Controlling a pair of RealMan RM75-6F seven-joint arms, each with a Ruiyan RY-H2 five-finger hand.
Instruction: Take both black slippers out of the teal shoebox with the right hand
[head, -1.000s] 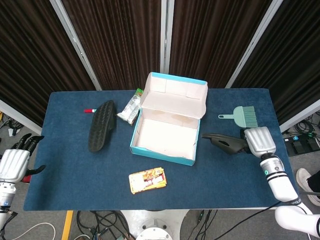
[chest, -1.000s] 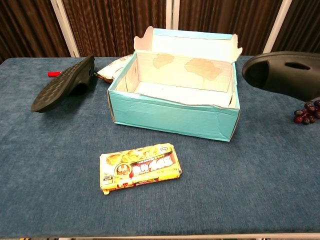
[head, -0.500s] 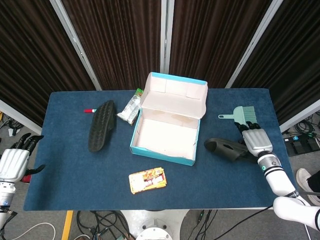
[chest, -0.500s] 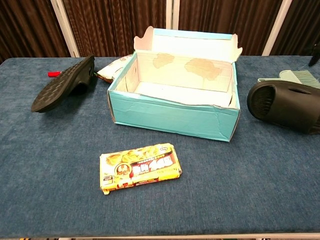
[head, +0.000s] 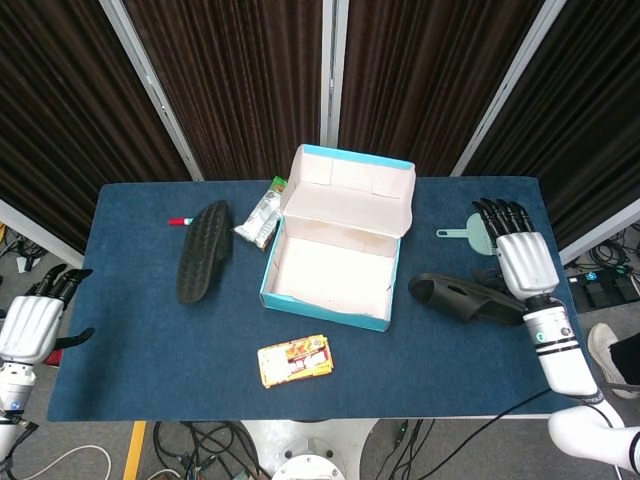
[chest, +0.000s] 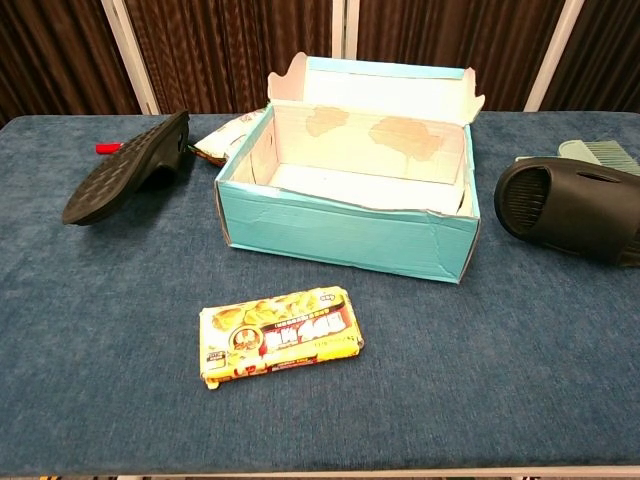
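The teal shoebox (head: 336, 261) (chest: 350, 232) stands open in the middle of the table with nothing inside. One black slipper (head: 204, 250) (chest: 128, 166) lies sole up to its left. The other black slipper (head: 463, 298) (chest: 571, 208) lies upright on the cloth to the right of the box. My right hand (head: 520, 255) hovers above that slipper's far end with its fingers spread and nothing in it. My left hand (head: 32, 322) hangs off the table's left edge, fingers apart and holding nothing. Neither hand shows in the chest view.
A yellow snack pack (head: 295, 361) (chest: 281, 334) lies in front of the box. A snack bag (head: 263, 214) and a red marker (head: 179, 221) sit at the back left. A pale green brush (head: 480, 232) (chest: 592, 153) lies behind the right slipper.
My right hand lowered the second slipper onto the cloth, let go of it and lifted away with fingers spread. The left hand stayed still.
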